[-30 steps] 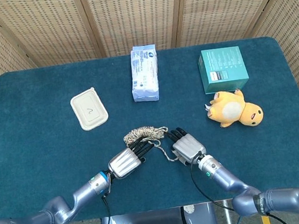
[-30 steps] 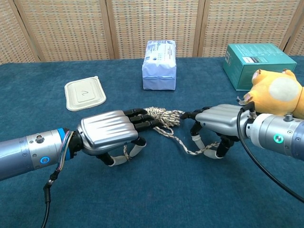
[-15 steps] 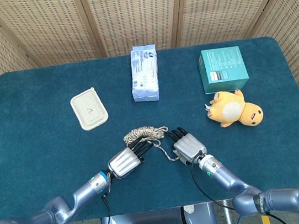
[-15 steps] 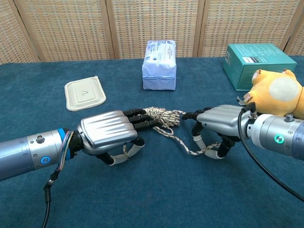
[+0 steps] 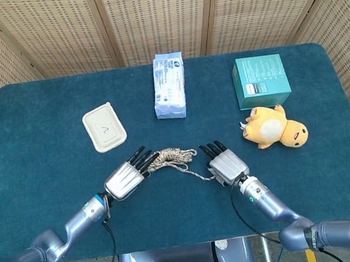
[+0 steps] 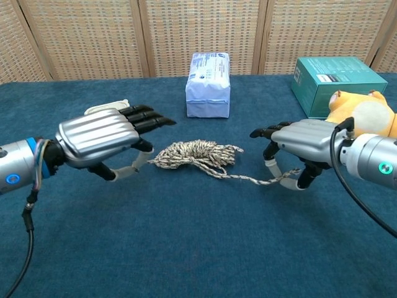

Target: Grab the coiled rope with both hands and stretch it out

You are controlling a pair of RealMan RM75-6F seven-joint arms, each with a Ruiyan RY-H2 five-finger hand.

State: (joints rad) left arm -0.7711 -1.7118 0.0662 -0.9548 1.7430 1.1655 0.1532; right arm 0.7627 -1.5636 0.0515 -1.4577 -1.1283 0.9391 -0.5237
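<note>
Hands (image 6: 99, 136) (image 6: 301, 139) partly masking rope (image 6: 195, 153) ends

Beige speckled coiled rope (image 6: 197, 153), loosely bunched on blue cloth, one strand trailing rightward (mostly still coiled)

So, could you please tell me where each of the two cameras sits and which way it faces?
Head view: high above the near table edge, looking down; shows both forearms, left hand and right hand.
Chest view: low at the near edge, facing across toward the screens; both hands fill the sides.
Shared: rope, tissue pack, green box, plush toy, lid.
</note>
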